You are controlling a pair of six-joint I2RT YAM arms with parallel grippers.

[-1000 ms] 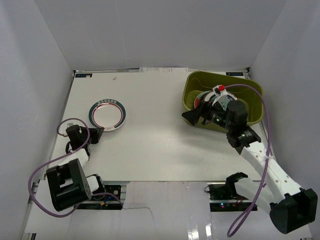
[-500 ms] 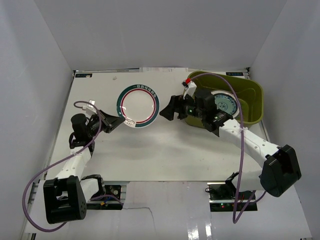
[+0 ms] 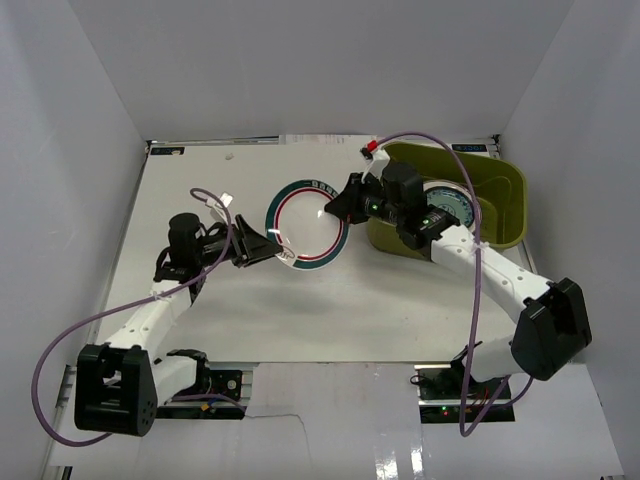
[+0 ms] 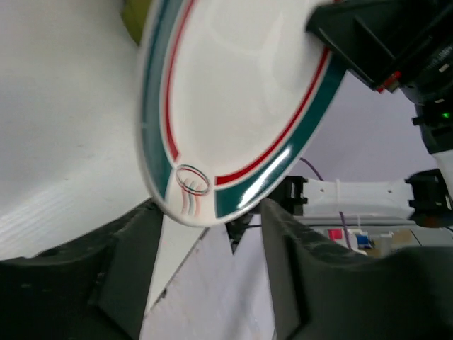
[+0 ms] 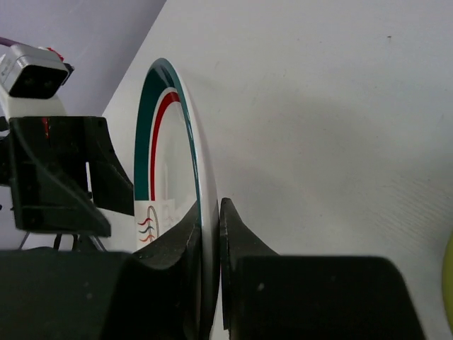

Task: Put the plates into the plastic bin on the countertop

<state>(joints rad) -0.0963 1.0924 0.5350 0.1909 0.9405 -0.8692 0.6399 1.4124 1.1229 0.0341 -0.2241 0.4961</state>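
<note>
A white plate with a teal and red rim (image 3: 306, 224) hangs tilted above the countertop (image 3: 250, 300), between the two arms. My right gripper (image 3: 335, 207) is shut on its right rim; the right wrist view shows the plate (image 5: 170, 149) edge-on, pinched between the gripper's (image 5: 211, 234) fingers. My left gripper (image 3: 272, 247) is at the plate's left edge with its jaws open. In the left wrist view the plate's (image 4: 233, 106) lower rim sits between the spread fingers of that gripper (image 4: 209, 237). The olive plastic bin (image 3: 500, 180) stands at the back right, with a teal plate (image 3: 445, 207) inside.
White walls enclose the countertop on three sides. The right arm reaches from its base at the near right, across the bin's front left corner. A purple cable loops over each arm. A small mark lies at the back left (image 3: 229, 157).
The left arm carried the plate rightward toward the bin. The right gripper moved left from above the bin's edge and shut on the plate's rim. The left jaws opened.
</note>
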